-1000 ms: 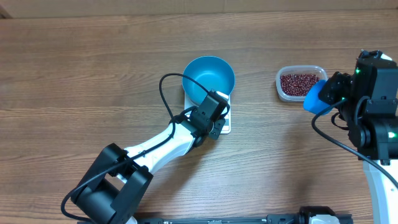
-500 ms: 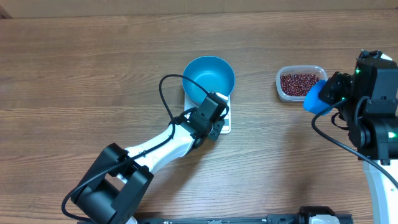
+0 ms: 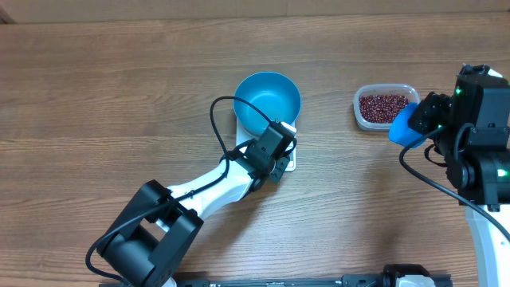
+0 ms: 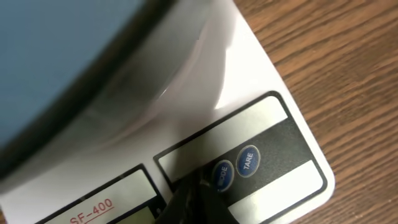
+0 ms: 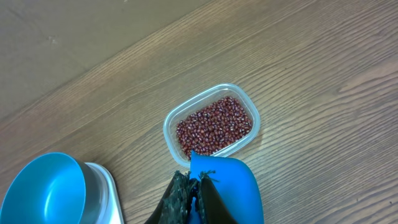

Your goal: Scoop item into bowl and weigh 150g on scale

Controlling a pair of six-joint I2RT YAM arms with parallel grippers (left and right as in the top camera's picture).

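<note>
The blue bowl (image 3: pixel 268 102) stands empty on the white scale (image 3: pixel 291 163). My left gripper (image 3: pixel 284 153) is shut and low over the scale's front edge. In the left wrist view its dark tips (image 4: pixel 196 198) rest on the scale's (image 4: pixel 205 81) black button panel, just left of the MODE button (image 4: pixel 222 175), with the bowl (image 4: pixel 56 56) close behind. The red-brown beans (image 3: pixel 382 104) fill a clear tub. My right gripper (image 5: pixel 196 194) is shut on the handle of a blue scoop (image 5: pixel 227 186), held high above the table. The scoop's inside is hidden.
The TARE button (image 4: pixel 248 160) sits right of MODE. The clear tub's rim (image 5: pixel 171 121) is well below the scoop's front lip. Bare wooden table lies between the scale (image 5: pixel 106 193) and the tub. The right arm's base stands at the table's front edge.
My left gripper has come down a little at the scale's front edge. The right arm and the scoop have not moved.
</note>
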